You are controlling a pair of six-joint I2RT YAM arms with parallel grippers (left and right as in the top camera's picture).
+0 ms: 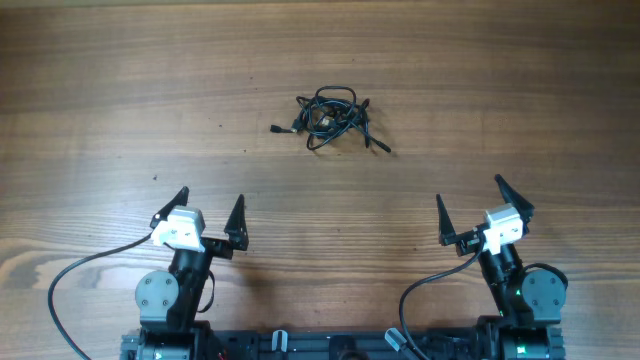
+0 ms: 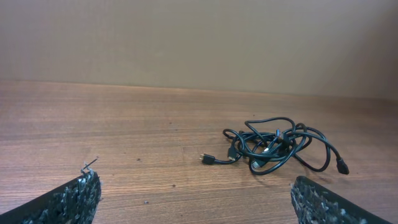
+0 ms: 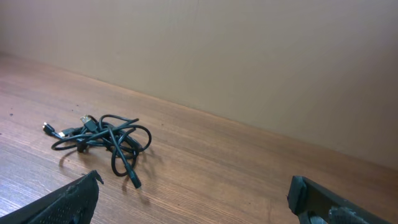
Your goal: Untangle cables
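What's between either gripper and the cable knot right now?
Nothing visible. Only bare table lies between the cables and the left gripper or the right gripper; both are open and short of the knot.

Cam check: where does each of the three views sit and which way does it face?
Overhead: above the table, looking straight down; cables upper middle, left gripper and right gripper open at the bottom.
Left wrist: low on the left arm, facing forward across the table; cables right of centre, left gripper's fingers in the bottom corners.
Right wrist: same on the right arm; cables at left, right gripper's fingers likewise.
Shared: all three see the cables.
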